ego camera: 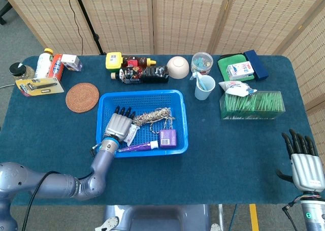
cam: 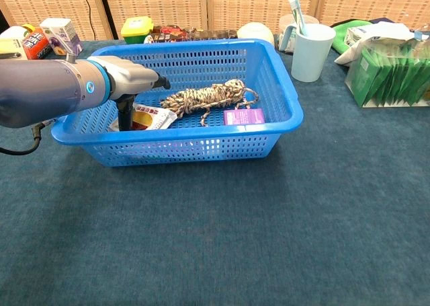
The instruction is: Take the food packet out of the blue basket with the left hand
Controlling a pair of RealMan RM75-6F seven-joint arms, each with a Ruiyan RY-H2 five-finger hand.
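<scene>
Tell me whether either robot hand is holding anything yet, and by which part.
Cannot tell for the left robot hand: it reaches down onto the food packet's left end inside the blue basket, grip hidden. The right robot hand holds nothing.

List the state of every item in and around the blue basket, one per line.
left robot hand: inside the basket, over the packet, grasp unclear
right robot hand: open, idle at the table edge
food packet: flat on the basket floor
blue basket: upright on the table
rope: coiled in the basket
cup: upright, holding a toothbrush
</scene>
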